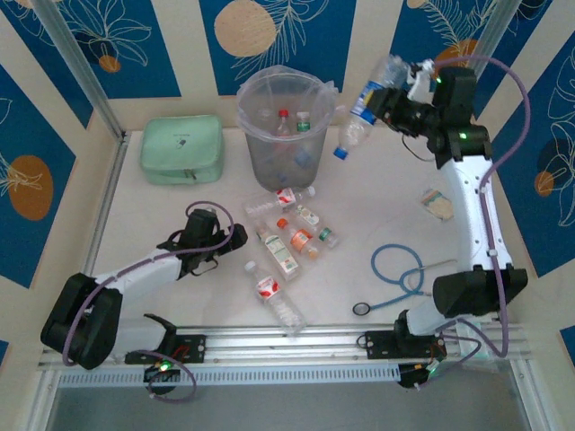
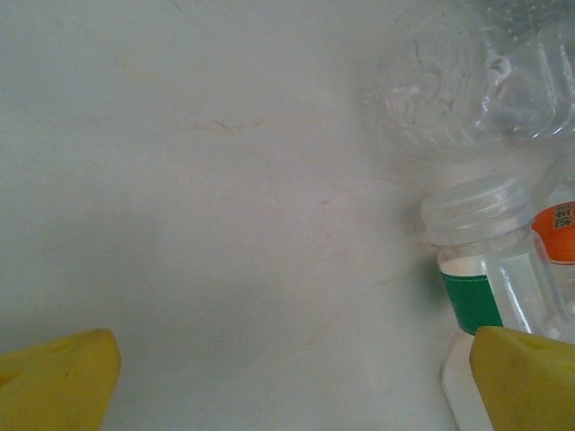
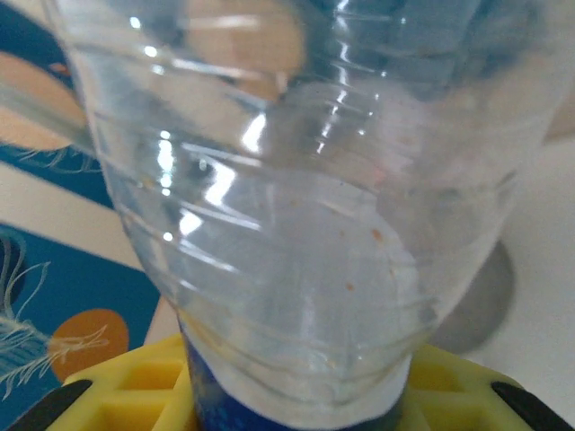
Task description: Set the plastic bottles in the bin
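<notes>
My right gripper [image 1: 395, 101] is raised to the right of the bin [image 1: 256, 157], shut on a clear bottle with a blue label and blue cap [image 1: 361, 115] that tilts cap-down towards the bin's rim. In the right wrist view that bottle [image 3: 305, 197] sits between the yellow fingers [image 3: 99, 386]. Several bottles lie in the bin. More plastic bottles [image 1: 286, 242] lie clustered at the table's middle, and another one [image 1: 274, 298] lies nearer the front. My left gripper [image 1: 208, 244] hangs open just left of the cluster; a green-labelled bottle [image 2: 485, 269] lies beside its right fingertip [image 2: 526, 382].
A mint-green zip case [image 1: 181, 148] lies left of the bin. A blue stethoscope [image 1: 402, 274] lies at the front right, with a small pale object [image 1: 437, 204] behind it. A metal rail [image 1: 296, 341] runs along the near edge.
</notes>
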Motion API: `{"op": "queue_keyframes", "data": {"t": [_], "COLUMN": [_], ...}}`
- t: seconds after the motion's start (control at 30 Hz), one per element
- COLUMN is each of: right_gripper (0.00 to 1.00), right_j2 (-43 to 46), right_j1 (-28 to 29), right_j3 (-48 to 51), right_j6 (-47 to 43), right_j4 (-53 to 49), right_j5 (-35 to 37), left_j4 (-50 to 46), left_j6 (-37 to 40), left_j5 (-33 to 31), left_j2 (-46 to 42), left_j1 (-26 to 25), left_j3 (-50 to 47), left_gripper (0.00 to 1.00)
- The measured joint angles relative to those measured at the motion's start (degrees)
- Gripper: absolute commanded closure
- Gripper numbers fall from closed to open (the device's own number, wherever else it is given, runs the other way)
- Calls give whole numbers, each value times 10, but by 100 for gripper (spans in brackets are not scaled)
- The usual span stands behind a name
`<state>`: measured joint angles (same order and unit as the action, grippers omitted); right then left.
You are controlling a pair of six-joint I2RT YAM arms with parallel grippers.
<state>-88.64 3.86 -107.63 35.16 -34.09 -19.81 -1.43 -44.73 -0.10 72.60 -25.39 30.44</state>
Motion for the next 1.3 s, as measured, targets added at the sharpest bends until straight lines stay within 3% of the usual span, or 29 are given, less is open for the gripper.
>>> {"op": "queue_keyframes", "data": {"t": [0.3,0.53,0.7,0.9,1.3], "right_gripper": [75,75,73,58,8], "right_j2": [-225,-462,-503,-496,-496], "right_j1": [94,134,150,172,182], "right_j3": [-211,-485,-482,-399,-424], "right_j6": [-72,-127,-144,-158,-180], "right_j4": [61,-35,-77,-74,-107], "right_j5": [48,133,150,164,185], "left_j4": [-29,-71,-97,-110,-133], "left_j6": [-3,-4,-5,-4,-4], "left_j5": [-19,-50,-62,-64,-64], "left_j2": [-73,-170,-197,-199,-229], "left_j1": [-5,-8,-8,-8,-8], "left_j3": [-4,-33,-44,-44,-44], "left_gripper": [1,1,1,1,1]}}
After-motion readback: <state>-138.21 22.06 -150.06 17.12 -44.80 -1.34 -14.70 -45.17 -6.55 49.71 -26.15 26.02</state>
